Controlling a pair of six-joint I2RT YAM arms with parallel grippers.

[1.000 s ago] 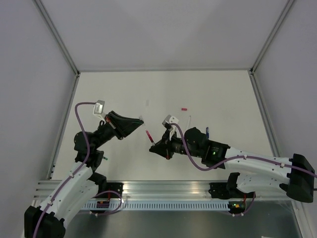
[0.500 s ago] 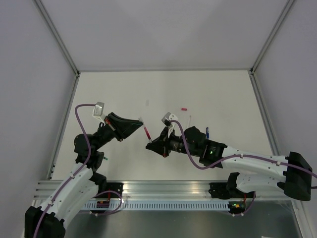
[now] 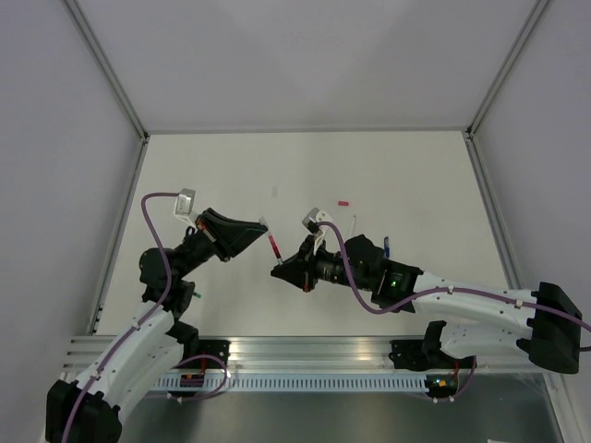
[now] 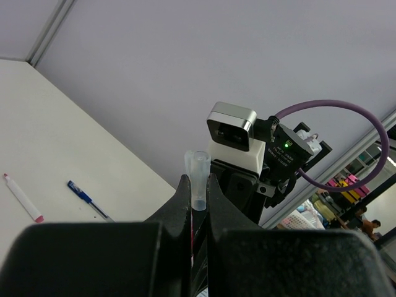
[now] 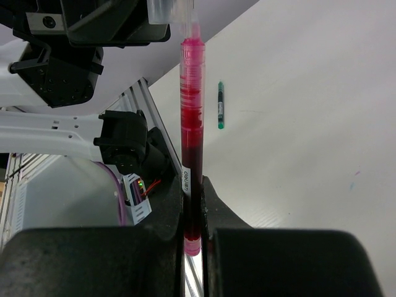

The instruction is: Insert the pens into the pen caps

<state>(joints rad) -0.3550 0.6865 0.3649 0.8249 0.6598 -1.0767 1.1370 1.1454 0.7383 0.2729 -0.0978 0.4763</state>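
My left gripper (image 4: 198, 180) is shut on a clear pen cap (image 4: 198, 168) that sticks out past its fingertips. My right gripper (image 5: 192, 184) is shut on the lower barrel of a red pen (image 5: 191, 124), which points up toward that cap (image 5: 166, 9). The pen's tip lies right at the cap; whether it is inside I cannot tell. In the top view the red pen (image 3: 273, 247) spans the gap between the left gripper (image 3: 261, 224) and the right gripper (image 3: 277, 269), above the table.
On the table (image 3: 416, 175) lie a red cap (image 3: 344, 201), a whitish pen (image 3: 354, 224) and a blue pen (image 3: 386, 246). A green pen (image 5: 219, 105) lies near the left arm's base. The table's front rail (image 3: 305, 349) runs close below both arms.
The right gripper has carried the red pen a little left toward the left gripper's cap, then held almost still. The left gripper has barely moved.
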